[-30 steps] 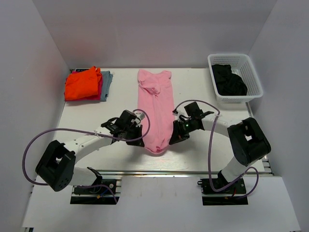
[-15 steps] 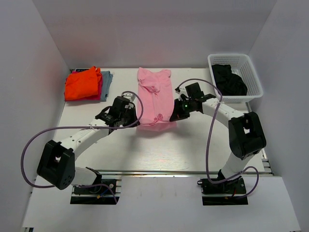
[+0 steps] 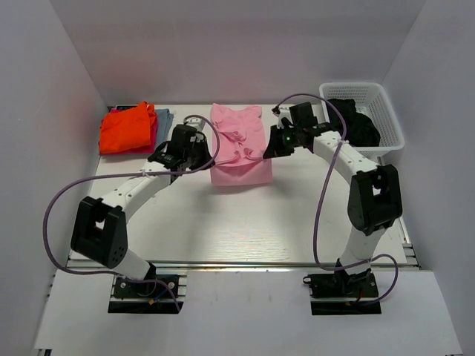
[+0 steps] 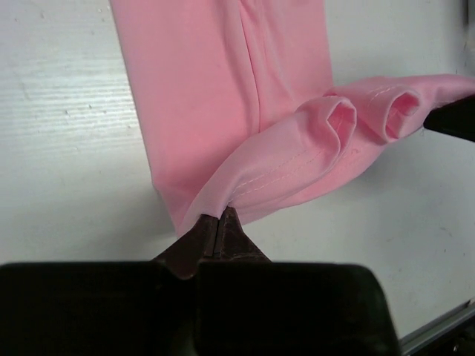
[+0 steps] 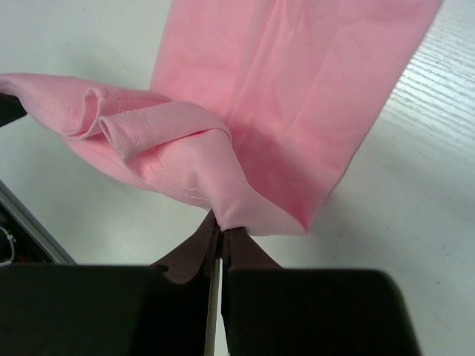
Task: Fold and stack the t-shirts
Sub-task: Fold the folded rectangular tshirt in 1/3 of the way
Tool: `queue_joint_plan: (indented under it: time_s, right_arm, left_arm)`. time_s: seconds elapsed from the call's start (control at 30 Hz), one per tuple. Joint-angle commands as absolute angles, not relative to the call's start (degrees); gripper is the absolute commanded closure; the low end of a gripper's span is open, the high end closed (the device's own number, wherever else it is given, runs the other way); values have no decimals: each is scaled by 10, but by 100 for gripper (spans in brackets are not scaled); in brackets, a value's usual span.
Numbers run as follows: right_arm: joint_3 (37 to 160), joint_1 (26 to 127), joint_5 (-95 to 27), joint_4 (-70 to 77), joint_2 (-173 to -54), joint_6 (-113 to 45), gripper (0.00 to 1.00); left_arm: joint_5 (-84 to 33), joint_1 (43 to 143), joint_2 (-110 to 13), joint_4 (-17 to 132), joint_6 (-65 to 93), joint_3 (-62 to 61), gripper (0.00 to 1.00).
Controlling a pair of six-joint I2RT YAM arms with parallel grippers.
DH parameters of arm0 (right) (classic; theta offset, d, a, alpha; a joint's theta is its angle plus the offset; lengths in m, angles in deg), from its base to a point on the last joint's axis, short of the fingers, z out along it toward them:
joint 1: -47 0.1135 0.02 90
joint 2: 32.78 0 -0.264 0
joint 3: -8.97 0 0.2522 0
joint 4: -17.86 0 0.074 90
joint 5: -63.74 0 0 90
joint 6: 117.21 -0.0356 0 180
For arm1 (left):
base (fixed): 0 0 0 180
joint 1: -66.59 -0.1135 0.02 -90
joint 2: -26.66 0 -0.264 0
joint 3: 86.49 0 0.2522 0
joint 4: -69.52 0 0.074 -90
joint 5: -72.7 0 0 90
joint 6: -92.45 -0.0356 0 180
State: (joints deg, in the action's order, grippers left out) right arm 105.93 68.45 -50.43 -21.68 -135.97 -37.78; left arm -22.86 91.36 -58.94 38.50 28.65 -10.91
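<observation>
Both arms have swung forward from their bases over the last second, hauling the near hem of the pink t-shirt up and over itself. The cloth, which lay stretched long down the table, is now doubled into a short block to the left of the basket and about level with it. The left gripper is on the side of the shirt away from the basket, and its wrist view shows the fingers pressed together on a corner of the stitched hem, with the pink cloth fanning out from the tips. The right gripper is on the side nearer the basket and pinches the other hem corner just as tightly, with no gap between its fingers. Between the two claws the lifted hem sags in a couple of soft rolls above the flat lower layer. Well to the left of the basket, at the far side of the table, the orange t-shirt lies folded on top of a red t-shirt, and a grey-blue t-shirt peeks out on the edge toward the basket. Inside the basket a black t-shirt lies crumpled.
</observation>
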Motion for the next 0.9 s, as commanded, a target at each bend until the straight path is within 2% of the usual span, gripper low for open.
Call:
queue_joint_plan:
  time_s: [0.0,0.53,0.87]
  right_arm:
    - [1109,679,-513,-237,-1388,-356,100]
    - [1303,655,-550,-289,-1540,-316,100]
    - [1373,636,-575,-268,-1617,-315,100]
  left_arm:
    - [-238,902,-619,392,268,-67,100]
    - [-310,864,-734,435,206,27,100]
    - [-332,840,-833,451,171,94,100]
